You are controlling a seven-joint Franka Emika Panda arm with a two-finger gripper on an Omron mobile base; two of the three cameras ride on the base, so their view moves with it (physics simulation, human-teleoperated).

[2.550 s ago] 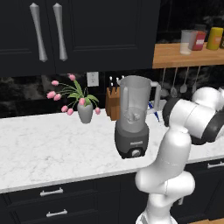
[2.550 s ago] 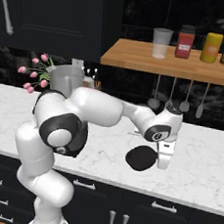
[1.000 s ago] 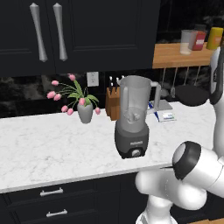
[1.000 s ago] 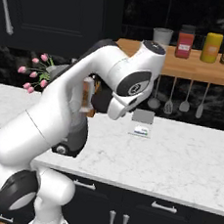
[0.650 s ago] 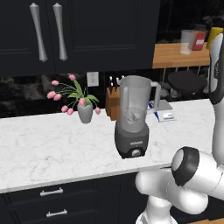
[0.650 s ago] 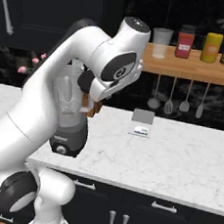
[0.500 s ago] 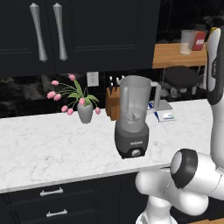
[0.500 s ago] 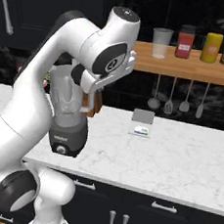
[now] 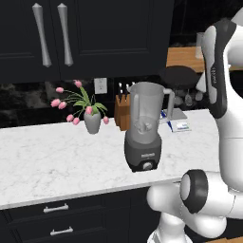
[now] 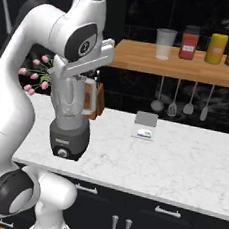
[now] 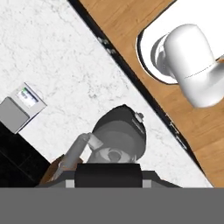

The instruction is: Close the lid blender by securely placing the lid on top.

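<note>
Standing upright blender point(image 9: 144, 131), handle facing right, flat lid point(image 9: 179, 76) above, tool point(image 11: 108, 174) pinching it

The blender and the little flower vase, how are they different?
The blender is tall and see-through grey on a dark base with a knob; the flower vase is short and solid grey. The blender has a side handle; the vase has none. The blender's jar looks empty, while the vase holds pink flowers. The blender stands nearer the counter's front edge, the vase further back. Both stand upright on the white marble counter.
</note>
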